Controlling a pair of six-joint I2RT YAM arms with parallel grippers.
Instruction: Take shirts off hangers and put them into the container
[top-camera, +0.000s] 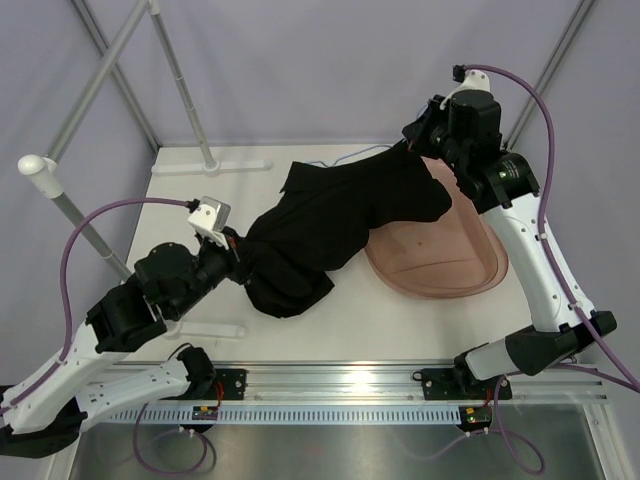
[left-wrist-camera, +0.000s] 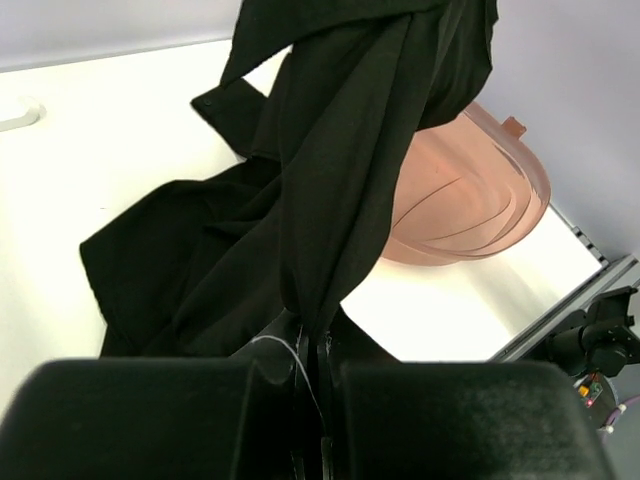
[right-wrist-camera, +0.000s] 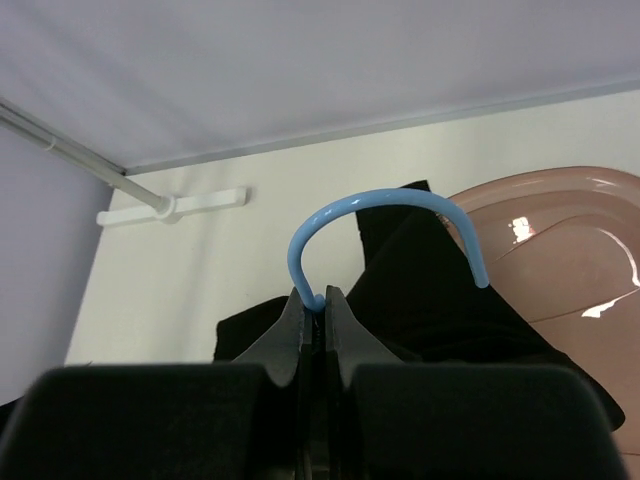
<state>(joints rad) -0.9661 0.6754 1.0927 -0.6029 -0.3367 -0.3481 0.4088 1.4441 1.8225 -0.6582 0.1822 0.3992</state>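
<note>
Black cloth catches the eye first: the shirt (top-camera: 345, 215) is stretched in a long swag between the two arms; its near-left end lies heaped on the white table (top-camera: 400, 330), and its far-right end is draped over the left rim of the translucent pink tub (top-camera: 450, 265), which sits on the right half of the table. At that far-right end is the light-blue wire hanger (right-wrist-camera: 385, 210); from where I stand only its hook and a thin bit of wire show clear of the fabric. The right gripper (right-wrist-camera: 320, 305) has its jaws pressed together on the foot of that hook, holding it up near the tub's far-left edge. The left gripper (left-wrist-camera: 312, 345) is pinched tight on a fold of the shirt near the heaped end; the cloth rises taut from it toward the hanger. Grey rack poles (top-camera: 186, 95) stand at the table's far-left corner, near the shirt but not touching it.
</note>
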